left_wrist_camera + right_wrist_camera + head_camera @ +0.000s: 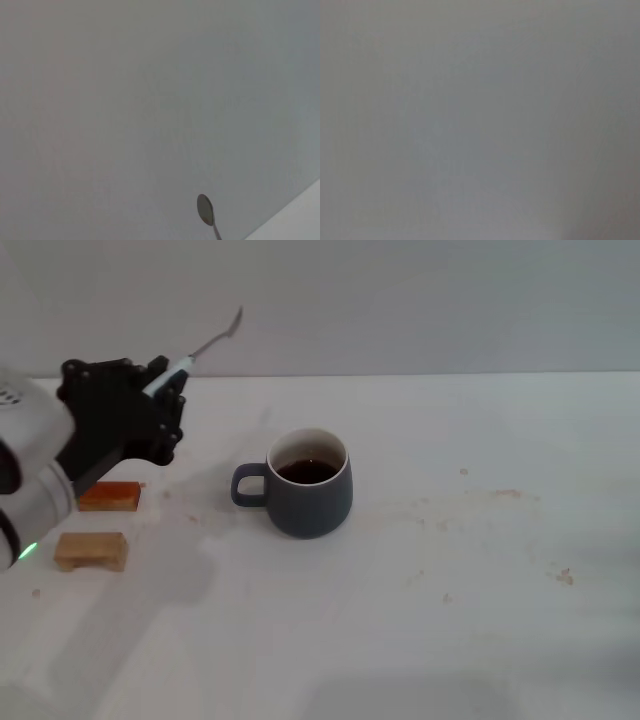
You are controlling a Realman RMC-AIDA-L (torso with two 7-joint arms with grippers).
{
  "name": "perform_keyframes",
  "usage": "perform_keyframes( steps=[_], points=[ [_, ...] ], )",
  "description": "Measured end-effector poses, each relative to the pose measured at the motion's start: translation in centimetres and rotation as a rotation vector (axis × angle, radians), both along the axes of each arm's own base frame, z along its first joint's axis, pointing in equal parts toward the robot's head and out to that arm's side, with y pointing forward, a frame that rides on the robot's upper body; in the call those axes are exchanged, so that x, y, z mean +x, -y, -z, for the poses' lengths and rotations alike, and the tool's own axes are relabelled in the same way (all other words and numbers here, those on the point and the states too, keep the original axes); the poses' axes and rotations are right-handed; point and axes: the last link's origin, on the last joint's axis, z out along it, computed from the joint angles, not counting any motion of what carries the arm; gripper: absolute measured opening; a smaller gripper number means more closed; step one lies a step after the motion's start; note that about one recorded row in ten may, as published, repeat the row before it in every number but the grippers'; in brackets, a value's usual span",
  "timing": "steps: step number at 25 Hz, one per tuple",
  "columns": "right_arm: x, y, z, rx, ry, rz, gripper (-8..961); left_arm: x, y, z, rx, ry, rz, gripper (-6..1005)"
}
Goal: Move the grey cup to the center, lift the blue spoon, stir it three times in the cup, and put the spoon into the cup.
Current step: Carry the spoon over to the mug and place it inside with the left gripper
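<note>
Two small blocks (95,530) lay nearest on the desk (450,590) as the left gripper (160,400), clamped on the blue spoon (205,345), held it aloft left of the grey cup (310,485). Centering and lifting appeared done; stirring and depositing remained. Right gripper unseen.

left tool (165,390) grips blue spoon (205,348) aloft | grey cup (308,483) center

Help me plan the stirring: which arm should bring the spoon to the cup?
Left. Its end effector holds the blue spoon aloft, beside the grey cup. The right arm is not in view.
</note>
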Motion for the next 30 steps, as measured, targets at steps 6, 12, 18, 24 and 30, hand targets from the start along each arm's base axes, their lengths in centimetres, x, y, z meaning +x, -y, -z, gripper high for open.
perform_keyframes(
  steps=[6, 12, 18, 24, 30],
  points=[
    [1.1, 1.6, -0.6, 0.032, 0.005, 0.034, -1, 1.1, -0.3, 0.5, -0.035, -0.058, 0.016, 138],
    [1.8, 2.3, -1.0, 0.052, 0.005, 0.062, -1, 2.7, -0.7, 1.1, -0.067, -0.124, 0.05, 138],
    [1.7, 2.2, -1.1, 0.053, 0.006, 0.059, -1, 3.6, -1.2, 1.5, -0.091, -0.171, 0.058, 139],
    [1.7, 2.2, -1.1, 0.049, 0.011, 0.062, -1, 4.5, -1.4, 1.6, -0.126, -0.222, 0.056, 139],
    [1.8, 2.2, -1.1, 0.046, 0.014, 0.066, -1, 5.0, -1.2, 1.3, -0.15, -0.263, 0.053, 139]
  ],
)
